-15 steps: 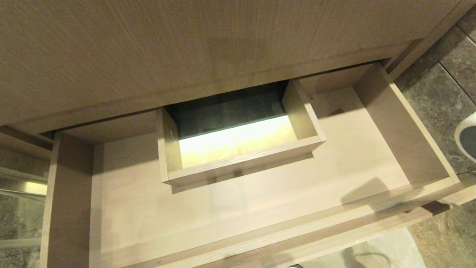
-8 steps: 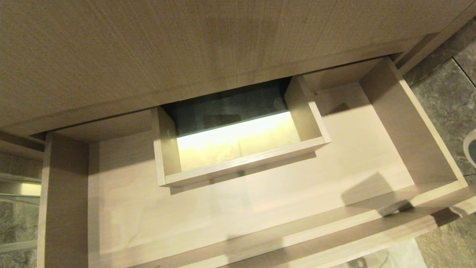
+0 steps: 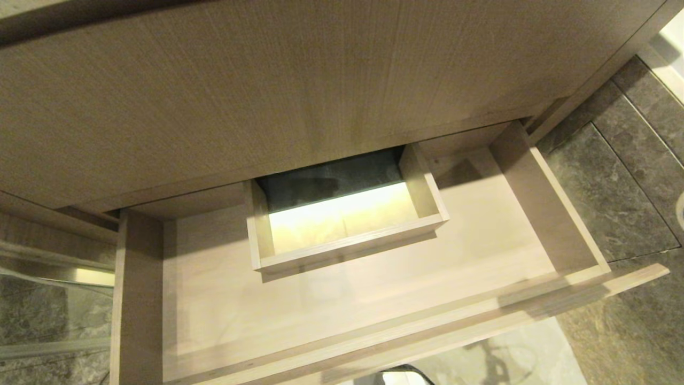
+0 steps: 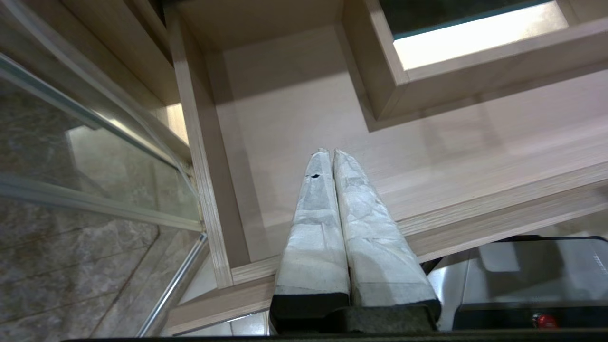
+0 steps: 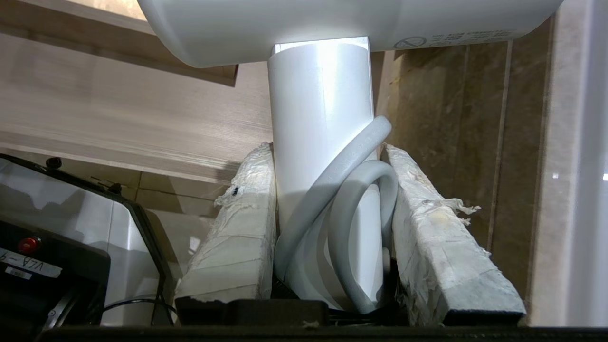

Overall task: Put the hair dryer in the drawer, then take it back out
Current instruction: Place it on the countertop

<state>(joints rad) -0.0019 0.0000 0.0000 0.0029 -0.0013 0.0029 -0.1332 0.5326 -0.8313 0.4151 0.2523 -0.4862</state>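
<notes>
from the head view neither arm shows; the wide, shallow, light wood-grain drawer [image 3: 342,315] stands pulled out below a plain fixed wood panel [image 3: 299,91], its bare floor smooth and pale, with a boxed rectangular cut-out [image 3: 347,224] near the back whose inside is half dark, half washed out by bright light, so its bottom is hard to read. grey stone floor tiles [image 3: 614,192] lie to one side, and a glass panel with a metal frame [image 3: 48,299] is cut off at the other edge. in the left wrist view the left gripper [image 4: 331,153], its tapered fingers wrapped in rough whitish tape, is pressed closed with nothing between them, tips over the drawer's bare floor and the cut-out ahead of the tips. in the right wrist view the right gripper [image 5: 327,148] clamps the straight handle of the white, glossy plastic hair dryer [image 5: 320,123], with loops of the pale rubbery cord [image 5: 351,190] caught between the frayed taped fingers; the round barrel crosses just beyond the fingertips and both its ends are cut off. the drawer's wood lies further beyond and to one side, and a black and silver part of the robot base [image 5: 71,228] sits beside the gripper.
</notes>
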